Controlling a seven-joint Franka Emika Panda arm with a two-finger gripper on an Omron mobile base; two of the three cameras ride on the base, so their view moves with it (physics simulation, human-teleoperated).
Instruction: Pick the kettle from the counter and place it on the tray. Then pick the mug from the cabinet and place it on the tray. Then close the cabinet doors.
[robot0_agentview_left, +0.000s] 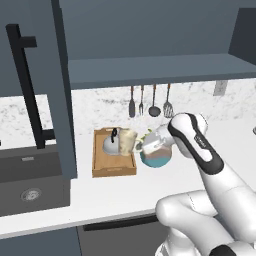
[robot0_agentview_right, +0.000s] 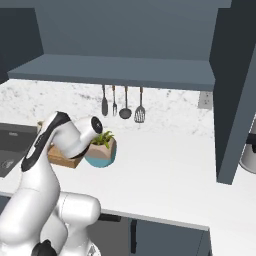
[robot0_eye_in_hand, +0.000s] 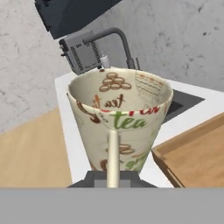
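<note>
Above the white counter (robot0_agentview_left: 100, 192), fingers (robot0_eye_in_hand: 113, 178) pinch the mug (robot0_eye_in_hand: 119, 118) beside the tray (robot0_agentview_left: 114, 167).

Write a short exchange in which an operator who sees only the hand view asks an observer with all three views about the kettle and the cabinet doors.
Operator: The hand view gives me the mug close up and a corner of the tray. Is the kettle on the tray?
Observer: Yes. In the left base view the kettle sits on the tray, right beside the mug.
Operator: Are the cabinet doors shut?
Observer: No. Both cabinet doors stand open, one on each side.
</note>
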